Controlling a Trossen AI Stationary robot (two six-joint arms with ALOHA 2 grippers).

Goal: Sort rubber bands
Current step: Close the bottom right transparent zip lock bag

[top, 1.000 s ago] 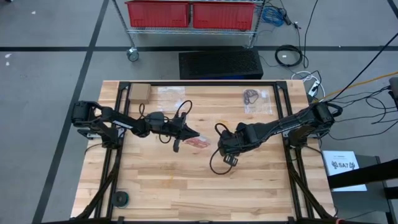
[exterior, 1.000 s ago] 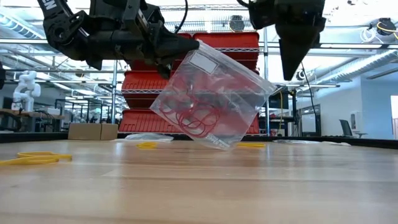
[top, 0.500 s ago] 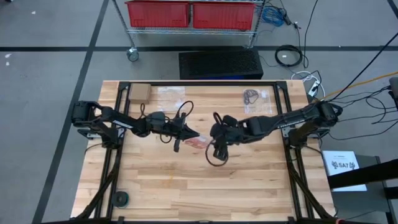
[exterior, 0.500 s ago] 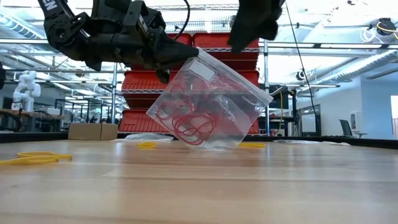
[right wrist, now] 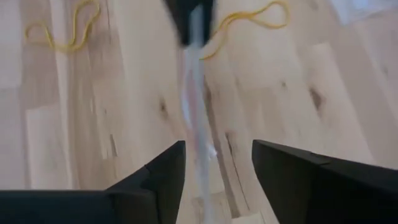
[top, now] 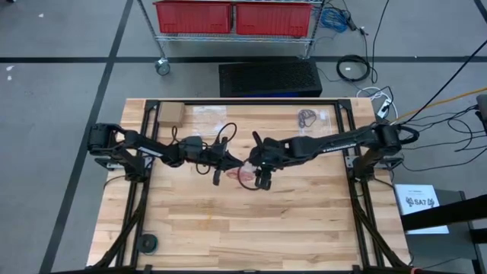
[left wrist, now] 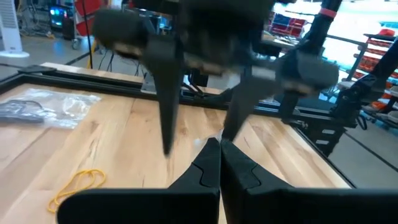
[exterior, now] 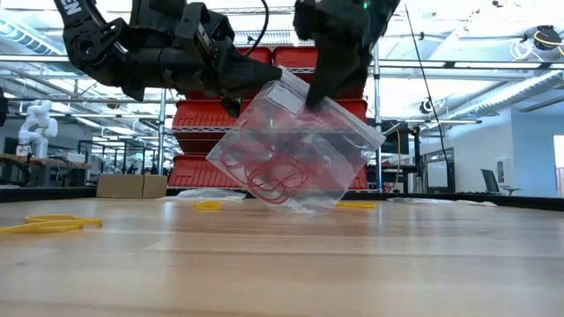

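Clear plastic forms the zip bag (exterior: 295, 145) that is held tilted above the middle of the wooden table (top: 228, 228), one lower corner near the boards. Red rubber bands (exterior: 269, 172) are bunched inside it. The bag's upper edge is pinched by the left gripper (exterior: 236, 81), whose fingers are pressed together on the plastic. The right gripper (top: 262, 169) is placed at the bag's upper edge from the other side with its fingers (right wrist: 155, 180) spread apart and the edge of the bag seen between them; contact with the plastic cannot be made out for certain. Yellow rubber bands (exterior: 48, 224) are seen loose on the table toward its left edge, and more (right wrist: 252, 18) lie beyond the bag. A second clear bag (top: 313, 120) with dark bands is laid near the far right corner, and a small cardboard box (top: 170, 114) near the far left corner.
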